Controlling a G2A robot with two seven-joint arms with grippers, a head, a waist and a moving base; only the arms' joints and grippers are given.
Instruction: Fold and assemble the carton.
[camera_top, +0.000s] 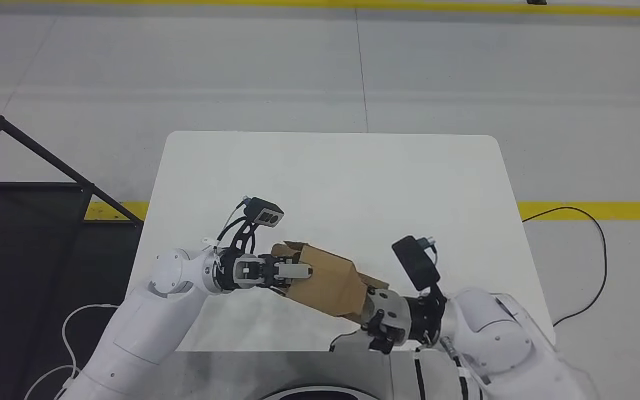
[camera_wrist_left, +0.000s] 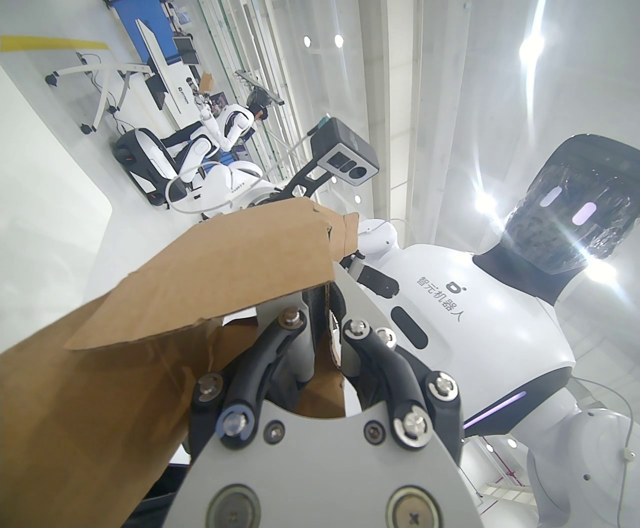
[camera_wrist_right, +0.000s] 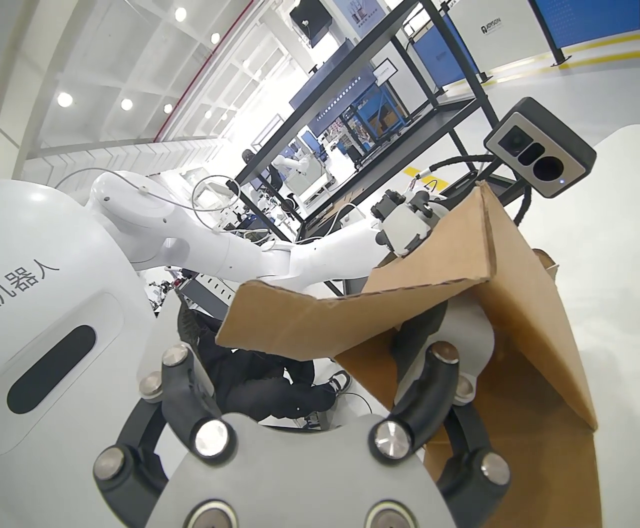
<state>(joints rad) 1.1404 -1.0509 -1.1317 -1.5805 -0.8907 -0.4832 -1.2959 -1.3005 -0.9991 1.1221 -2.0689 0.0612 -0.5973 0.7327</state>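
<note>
Item: carton (camera_top: 325, 280), brown corrugated board, partly folded, flaps loose. I see it held off the table (camera_top: 330, 170) over the near strip, close to the near edge, lying slantwise between my two arms. Left gripper (camera_top: 292, 270): at the carton's left end, jaws narrow and pinched on a wall panel whose cut edge runs between the fingers (camera_wrist_left: 295, 325). Right gripper (camera_top: 378, 308): at the carton's right end, jaws spread wide, one finger (camera_wrist_right: 442, 357) against the inner wall under a bent flap; I cannot tell whether it bears any load. Room: I read the far half of the table and both far corners as open surface. Bounds: black frame (camera_top: 40, 150) just beside the table's left edge; cable (camera_top: 590, 250) on the floor past the right edge.
</note>
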